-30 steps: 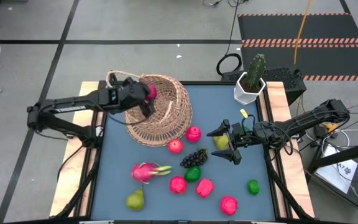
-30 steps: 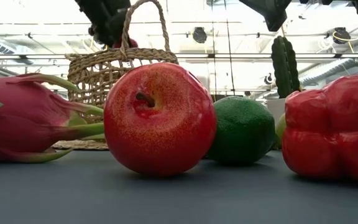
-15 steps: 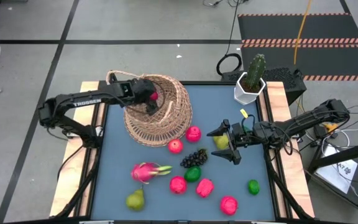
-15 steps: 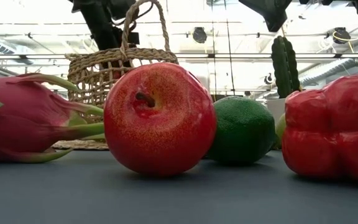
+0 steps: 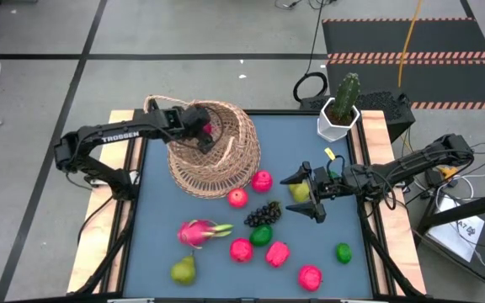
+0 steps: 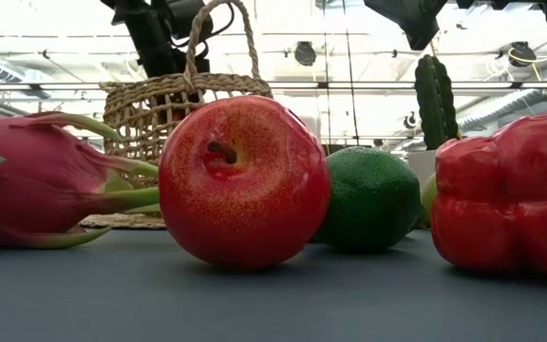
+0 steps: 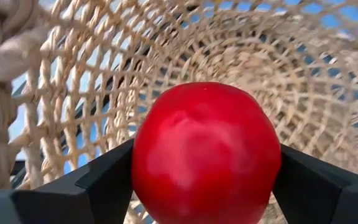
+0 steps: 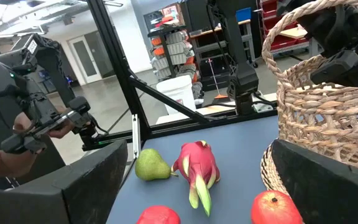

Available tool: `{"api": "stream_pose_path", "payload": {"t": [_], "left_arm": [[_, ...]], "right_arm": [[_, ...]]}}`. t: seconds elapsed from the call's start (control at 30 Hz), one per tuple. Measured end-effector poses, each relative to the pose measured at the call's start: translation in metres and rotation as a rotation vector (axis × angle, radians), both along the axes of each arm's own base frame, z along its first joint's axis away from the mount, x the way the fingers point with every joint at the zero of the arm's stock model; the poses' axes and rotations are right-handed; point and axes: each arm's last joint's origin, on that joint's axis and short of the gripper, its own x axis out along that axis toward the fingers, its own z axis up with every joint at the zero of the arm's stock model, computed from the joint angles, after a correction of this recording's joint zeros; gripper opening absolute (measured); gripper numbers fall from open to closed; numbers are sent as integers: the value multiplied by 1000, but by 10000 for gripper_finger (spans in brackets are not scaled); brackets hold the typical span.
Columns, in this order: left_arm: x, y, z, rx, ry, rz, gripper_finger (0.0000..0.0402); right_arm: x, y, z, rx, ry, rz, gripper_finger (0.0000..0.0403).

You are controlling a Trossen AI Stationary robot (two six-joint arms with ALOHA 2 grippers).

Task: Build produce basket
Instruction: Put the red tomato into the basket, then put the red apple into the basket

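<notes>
Blue counter (image 5: 158, 227), first fruit being loaded.
A red fruit (image 7: 204, 152) is pinched by the left claw (image 5: 202, 133) inside the basket (image 5: 230, 156); twelve pieces lie beside the basket; the right claw (image 5: 310, 195) is spread.

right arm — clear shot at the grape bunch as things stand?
Probably yes. The right gripper hovers open just right of the grape bunch, with nothing between them. Only a yellow-green fruit sits near its fingers; the left gripper is away in the basket.
</notes>
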Motion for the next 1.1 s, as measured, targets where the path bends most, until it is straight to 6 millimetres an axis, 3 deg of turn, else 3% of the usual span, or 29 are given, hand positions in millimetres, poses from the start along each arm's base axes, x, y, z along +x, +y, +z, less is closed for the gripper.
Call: {"api": "stream_pose_path", "payload": {"t": [0.23, 0.53, 0.8, 1.1], "left_arm": [[-2, 0, -1, -10, 18, 18, 327], [-4, 1, -1, 21, 46, 42, 377], [-3, -2, 1, 28, 39, 24, 381], [-2, -29, 39, 89, -79, -87, 381]], "right_arm": [[0, 0, 0, 0, 0, 0, 394], [0, 0, 0, 0, 0, 0, 394], [0, 0, 0, 0, 1, 0, 394], [0, -2, -5, -36, 47, -78, 394]]}}
